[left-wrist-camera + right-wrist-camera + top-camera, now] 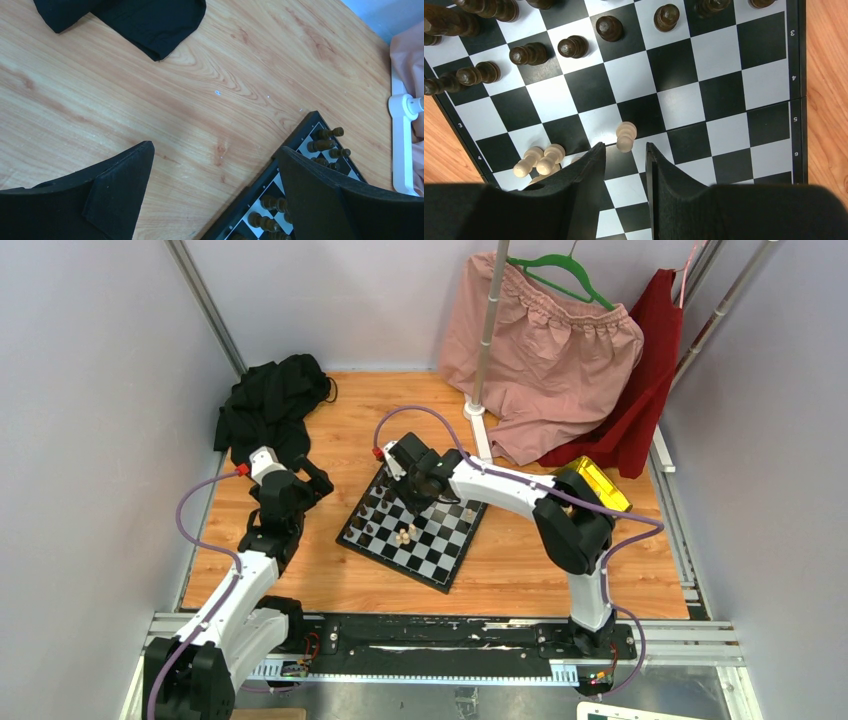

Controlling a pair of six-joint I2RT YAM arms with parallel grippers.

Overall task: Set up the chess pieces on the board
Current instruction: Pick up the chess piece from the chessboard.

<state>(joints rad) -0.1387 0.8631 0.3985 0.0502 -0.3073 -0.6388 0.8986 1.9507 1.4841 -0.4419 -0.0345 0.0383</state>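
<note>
While the left gripper (215, 147) hangs spread wide over the bare table (200, 75) beside the board (724, 135), the right gripper (625, 146) stands parted and empty, one cream pawn (626, 136) at its tips; other cream pieces (540, 161) cluster nearby, and dark pieces (569, 46) fill the rows beyond

Grained wood, gloss, matt black plastic and soft cloth.
The desk (210, 85) shows smooth pale wood grain with a soft sheen. The board (724, 75) is smooth and glossy, its light squares catching glare. The dark pieces (609, 27) look like polished brown wood, and the pale pieces (625, 136) are cream and duller. The right claw (624, 147) and left claw (215, 147) look like matt black plastic, faintly grainy. Matt black cloth (270, 410) lies at the desk's far left corner. Near the far right corner are soft pink cloth (550, 350), red cloth (650, 370) and a shiny yellow metal tray (598, 483).
</note>
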